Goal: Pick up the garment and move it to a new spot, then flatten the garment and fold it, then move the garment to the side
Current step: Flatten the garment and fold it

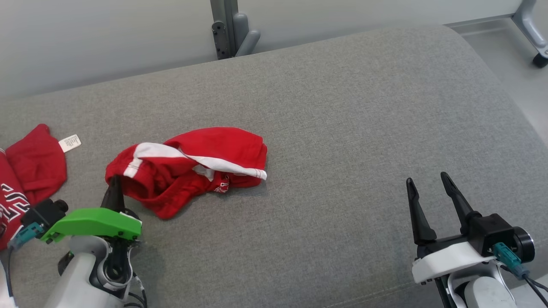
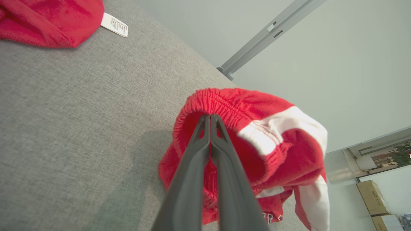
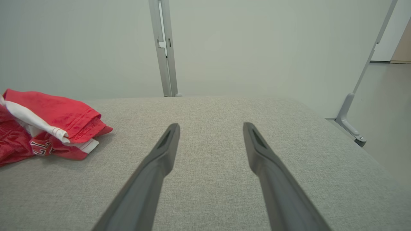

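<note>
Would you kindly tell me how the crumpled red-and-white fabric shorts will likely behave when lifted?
The crumpled red-and-white fabric shorts look floppy: folds sag, so they will probably drape. The gathered waistband may stretch. Seemingly thin cloth, so probably light.

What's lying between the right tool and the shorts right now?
Just bare grey cushion. In the head view nothing sits between the right tool and the shorts, and the right wrist view shows the same open stretch.

Left jaws closed, right jaws spread
</note>
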Controlling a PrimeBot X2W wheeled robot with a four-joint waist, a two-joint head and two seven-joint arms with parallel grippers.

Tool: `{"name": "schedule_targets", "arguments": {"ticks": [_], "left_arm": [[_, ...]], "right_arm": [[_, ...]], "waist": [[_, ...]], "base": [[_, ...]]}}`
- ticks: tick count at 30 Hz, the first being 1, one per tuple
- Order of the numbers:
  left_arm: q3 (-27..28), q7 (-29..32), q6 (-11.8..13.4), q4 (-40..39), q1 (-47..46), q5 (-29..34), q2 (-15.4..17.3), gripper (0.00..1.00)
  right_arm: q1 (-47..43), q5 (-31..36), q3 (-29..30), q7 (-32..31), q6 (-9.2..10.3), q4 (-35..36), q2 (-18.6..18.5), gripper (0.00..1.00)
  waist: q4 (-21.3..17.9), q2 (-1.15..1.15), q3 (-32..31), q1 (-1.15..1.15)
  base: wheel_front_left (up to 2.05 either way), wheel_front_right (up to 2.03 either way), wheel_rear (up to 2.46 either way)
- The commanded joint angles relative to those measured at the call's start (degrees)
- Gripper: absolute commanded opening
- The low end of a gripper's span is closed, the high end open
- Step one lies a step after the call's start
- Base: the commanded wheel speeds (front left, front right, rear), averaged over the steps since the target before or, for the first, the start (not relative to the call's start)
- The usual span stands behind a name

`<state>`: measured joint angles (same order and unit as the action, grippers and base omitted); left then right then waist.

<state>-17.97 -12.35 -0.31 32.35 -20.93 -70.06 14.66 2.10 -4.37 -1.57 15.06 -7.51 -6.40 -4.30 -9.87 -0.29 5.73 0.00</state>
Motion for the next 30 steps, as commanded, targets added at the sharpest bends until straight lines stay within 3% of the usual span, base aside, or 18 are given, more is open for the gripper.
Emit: {"name": "schedule_targets", "arguments": {"ticks": [1,5,15,19,24,26,27,30], "left_arm": [[-0.4,0.3,1.3,2.1,-2.2,1.9,1.3,0.0],[-3.5,1.2,3.3,7.4,-4.4,5.5,2.1,0.0],[-5.4,-1.2,-1.3,13.2,-3.0,6.9,-1.4,0.0],[-2.9,-2.7,-3.8,10.4,-1.2,8.3,-1.6,0.0],[0.7,-2.8,-4.8,2.5,4.1,12.1,-2.4,0.0],[1.2,-2.8,-4.8,-0.4,6.3,12.9,-2.6,0.49],[1.2,-2.8,-4.9,-1.9,7.5,13.5,-2.8,1.0],[1.6,-2.9,-4.2,-6.5,11.2,15.1,-2.7,1.0]], "right_arm": [[0.8,-0.4,-0.3,0.2,0.04,-0.1,0.0,1.0],[1.6,-0.6,-0.8,0.2,0.04,-0.3,0.0,1.0],[1.1,-0.7,-0.7,0.2,0.04,-0.5,0.4,1.0],[0.6,-0.5,0.1,0.2,0.04,-0.3,0.4,1.0],[-0.5,-0.1,1.2,0.2,0.04,-0.2,0.5,1.0],[-0.7,0.1,1.0,0.2,0.04,-0.3,0.5,1.0],[-0.7,0.1,1.0,0.2,0.04,-0.3,0.5,1.0],[-1.1,0.2,0.9,0.2,0.04,-0.2,0.6,1.0]], "waist": [[-0.2,0.29,0.7,0.0],[-0.9,0.29,1.6,0.0],[-2.0,0.29,2.8,0.0],[-1.9,0.29,2.5,0.0],[-0.4,0.29,1.6,0.0],[0.2,0.29,1.3,0.0],[0.6,0.29,1.0,0.0],[1.4,0.29,0.3,0.0]], "base": [[0.0,0.0,0.0],[0.0,0.0,0.0],[0.0,0.0,0.0],[0.0,0.0,0.0],[0.0,0.0,0.0],[0.0,0.0,0.0],[0.0,0.0,0.0],[0.0,0.0,0.0]]}}
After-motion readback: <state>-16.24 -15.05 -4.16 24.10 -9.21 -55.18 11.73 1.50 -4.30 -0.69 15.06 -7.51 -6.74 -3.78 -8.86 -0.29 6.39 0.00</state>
